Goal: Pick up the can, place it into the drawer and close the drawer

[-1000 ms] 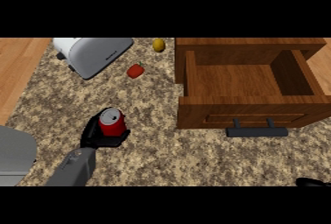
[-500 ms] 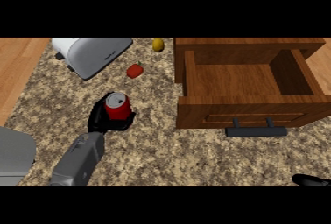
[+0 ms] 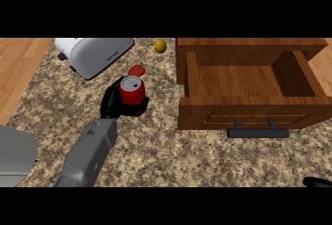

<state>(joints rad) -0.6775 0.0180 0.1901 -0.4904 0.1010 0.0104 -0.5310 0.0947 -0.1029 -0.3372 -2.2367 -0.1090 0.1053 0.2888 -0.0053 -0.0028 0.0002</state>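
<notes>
Red can [image 3: 133, 89] stands upright in the left hand [image 3: 117, 102], whose black fingers curl around it, left of the open drawer [image 3: 250, 81]. Right hand [image 3: 318, 182] barely shows; its fingers I cannot tell.

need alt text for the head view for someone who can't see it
The robot's left hand curls round a red can on a speckled counter, left of an open, empty wooden drawer. A toaster sits at the upper left; the right hand barely shows at the lower right edge.
</notes>
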